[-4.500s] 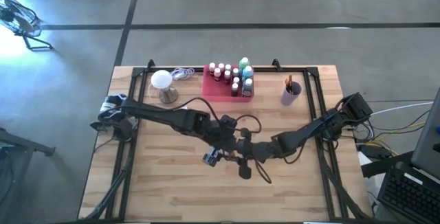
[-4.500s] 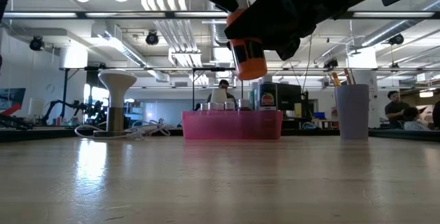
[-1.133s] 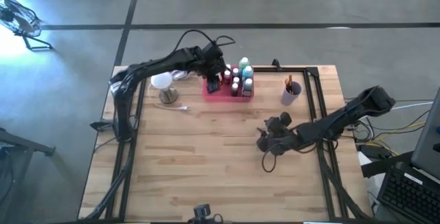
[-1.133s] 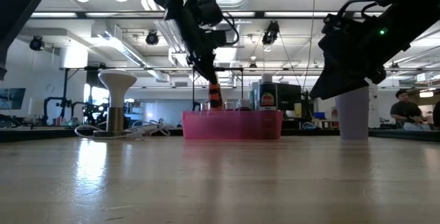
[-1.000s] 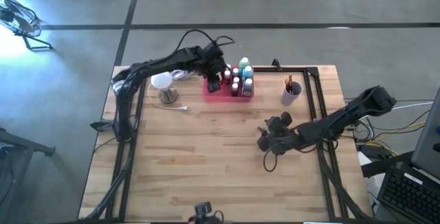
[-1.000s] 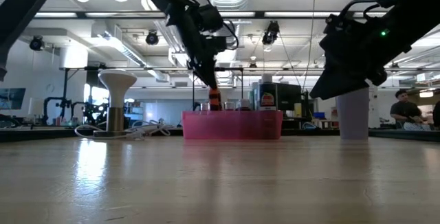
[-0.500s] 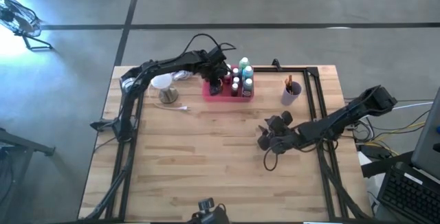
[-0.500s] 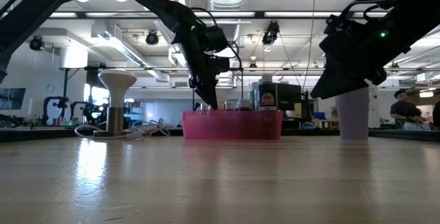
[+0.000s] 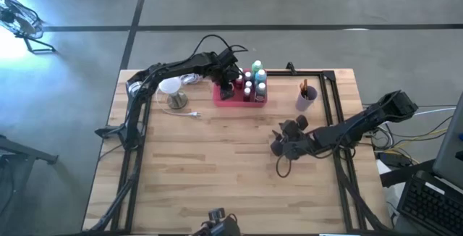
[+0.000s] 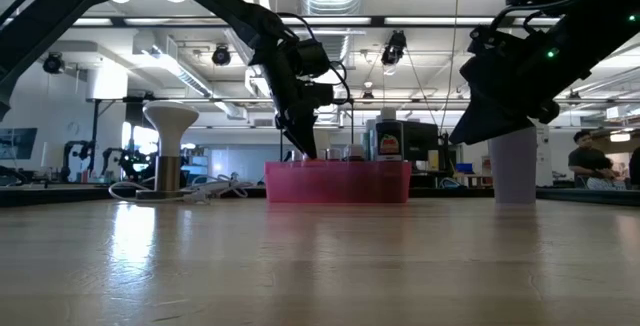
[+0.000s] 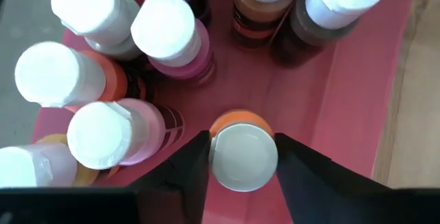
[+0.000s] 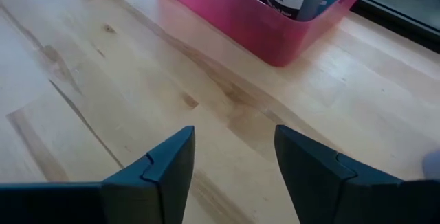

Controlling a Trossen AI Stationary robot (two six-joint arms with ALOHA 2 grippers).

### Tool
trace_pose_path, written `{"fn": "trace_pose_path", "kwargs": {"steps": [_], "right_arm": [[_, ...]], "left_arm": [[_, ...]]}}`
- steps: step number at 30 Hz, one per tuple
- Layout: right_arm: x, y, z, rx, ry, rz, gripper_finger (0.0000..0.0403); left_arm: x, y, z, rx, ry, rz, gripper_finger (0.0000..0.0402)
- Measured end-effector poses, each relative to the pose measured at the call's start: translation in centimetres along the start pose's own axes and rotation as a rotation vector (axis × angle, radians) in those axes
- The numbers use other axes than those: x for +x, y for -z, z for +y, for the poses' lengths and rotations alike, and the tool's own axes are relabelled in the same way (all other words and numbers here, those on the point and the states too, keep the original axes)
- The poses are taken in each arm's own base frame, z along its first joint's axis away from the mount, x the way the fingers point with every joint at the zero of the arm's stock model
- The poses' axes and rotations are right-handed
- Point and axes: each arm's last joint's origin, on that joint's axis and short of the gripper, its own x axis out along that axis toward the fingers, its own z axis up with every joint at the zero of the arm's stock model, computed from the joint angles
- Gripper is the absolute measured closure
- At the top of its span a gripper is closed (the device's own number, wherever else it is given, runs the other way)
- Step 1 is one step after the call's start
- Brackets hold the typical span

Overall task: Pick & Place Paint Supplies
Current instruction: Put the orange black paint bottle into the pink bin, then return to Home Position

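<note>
A pink tray at the far middle of the table holds several small white-capped bottles and two taller green and blue bottles. My left gripper reaches down into the tray's left part, shut on an orange bottle with a white cap. My right gripper hovers open over bare wood at the table's middle right, with nothing between its fingers. Brushes stand in a lilac cup. My left gripper has the orange bottle's white cap between its two fingers, one on each side. The fingers come from above, slanting down. The bottle stands upright on the tray's floor, in a free spot beside the other bottles.
A white globe lamp with its cord stands left of the tray, close to my left arm. Black frame rails run along the table's sides. Bare wood fills the near half of the table.
My left gripper has gone down into the tray with the orange bottle. The bottle hung over the middle of the table before and now sits behind the tray's wall in the low view. My right arm has drawn back to the right.
</note>
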Motion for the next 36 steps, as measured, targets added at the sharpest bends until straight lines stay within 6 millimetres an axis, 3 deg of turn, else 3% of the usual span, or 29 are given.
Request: {"fn": "trace_pose_path", "kwargs": {"steps": [9, 15, 19, 24, 28, 31, 33, 36], "right_arm": [[0.3, -0.2, -0.3, 0.002, 0.018, 0.001, 0.0227], [0.4, -0.3, -0.3, 0.001, 0.021, 0.003, 0.0237], [0.4, -0.3, -0.3, -0.003, 0.021, 0.003, 0.0243], [0.4, -0.3, -0.3, -0.007, 0.022, 0.003, 0.0251], [0.5, -0.3, -0.4, -0.004, 0.027, 0.003, 0.0256], [0.6, -0.4, -0.5, -0.017, 0.031, 0.004, 0.0259], [0.6, -0.4, -0.5, -0.035, 0.032, 0.004, 0.0263], [0.6, -0.4, -0.4, -0.058, 0.028, 0.005, 0.0273]], "left_arm": [[-0.7, -0.6, 0.2, 0.01, -0.004, -0.015, 0.0172], [-2.1, -1.4, 0.5, 0.049, -0.086, 0.008, 0.0152], [-5.0, -2.2, 0.7, 0.069, -0.143, 0.034, 0.0153], [-11.2, -3.3, 0.3, 0.062, -0.174, -0.048, 0.0154], [-15.8, -3.2, -1.4, 0.042, -0.172, -0.16, 0.0157], [-18.0, -2.7, -3.6, 0.02, -0.097, -0.25, 0.0165], [-18.5, -2.2, -5.4, 0.038, -0.053, -0.304, 0.0175], [-17.5, -0.9, -8.6, 0.088, -0.007, -0.353, 0.0194]]}}
